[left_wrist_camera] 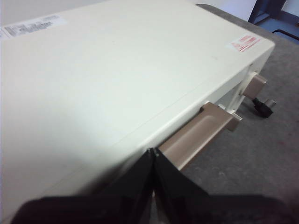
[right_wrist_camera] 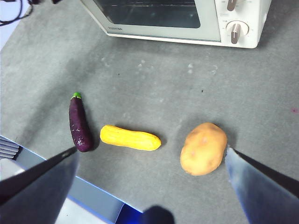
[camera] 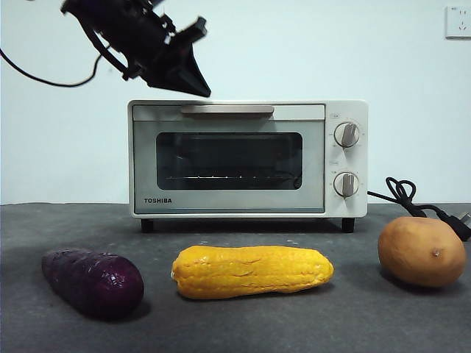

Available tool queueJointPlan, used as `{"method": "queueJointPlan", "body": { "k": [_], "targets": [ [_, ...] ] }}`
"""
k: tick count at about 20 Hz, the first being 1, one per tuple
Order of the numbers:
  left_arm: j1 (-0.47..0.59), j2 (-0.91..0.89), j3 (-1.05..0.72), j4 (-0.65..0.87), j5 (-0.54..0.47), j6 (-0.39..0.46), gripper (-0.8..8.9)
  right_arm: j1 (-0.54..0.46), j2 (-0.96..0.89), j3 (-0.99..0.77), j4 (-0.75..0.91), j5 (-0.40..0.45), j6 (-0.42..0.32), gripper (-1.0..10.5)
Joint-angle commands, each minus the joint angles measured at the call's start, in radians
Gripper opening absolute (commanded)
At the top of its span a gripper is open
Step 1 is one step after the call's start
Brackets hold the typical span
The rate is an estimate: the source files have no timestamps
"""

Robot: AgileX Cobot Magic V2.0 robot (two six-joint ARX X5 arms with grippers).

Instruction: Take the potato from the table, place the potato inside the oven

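Potato (camera: pixel 422 251) near right on table (camera: pixel 243 323); right gripper (right_wrist_camera: pixel 149 186) above, jaws wide; left gripper (left_wrist_camera: pixel 154 154) closed over oven (camera: pixel 247 158), door shut.

Front view low, level with table (camera: pixel 235 323); wrist views look down; all share oven (camera: pixel 247 158).

The oven (camera: pixel 247 158) looks smooth, with a shiny glass door (camera: pixel 229 161). In front of it, the potato (camera: pixel 422 251) looks dull, the corn (camera: pixel 252 271) bumpy.
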Motion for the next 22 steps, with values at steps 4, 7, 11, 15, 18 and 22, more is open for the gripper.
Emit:
{"method": "queueJointPlan", "body": {
  "k": [4, 7, 11, 15, 18, 22],
  "targets": [
    [-0.011, 0.06, -0.001, 0.015, -0.032, 0.05, -0.08, 0.002, 0.002, 0.0, 0.0, 0.0, 0.013, 7.4],
    [-0.013, 0.065, -0.001, -0.025, -0.05, 0.064, -0.08, 0.002, 0.002, 0.0, 0.001, 0.0, 0.012, 7.4],
    [-0.039, 0.065, -0.001, -0.158, 0.014, 0.072, -0.08, 0.002, 0.002, 0.0, 0.002, 0.0, 0.012, 7.4],
    [-0.086, 0.06, -0.001, -0.266, 0.051, 0.078, -0.08, 0.002, 0.002, 0.0, 0.002, 0.001, 0.012, 7.4],
    [-0.121, 0.06, -0.001, -0.381, 0.059, 0.078, -0.08, 0.002, 0.002, 0.0, 0.002, 0.001, 0.012, 7.2],
    [-0.156, 0.06, -0.001, -0.51, 0.059, 0.076, -0.08, 0.002, 0.002, 0.0, 0.002, 0.003, 0.012, 7.2]
  ]
}}
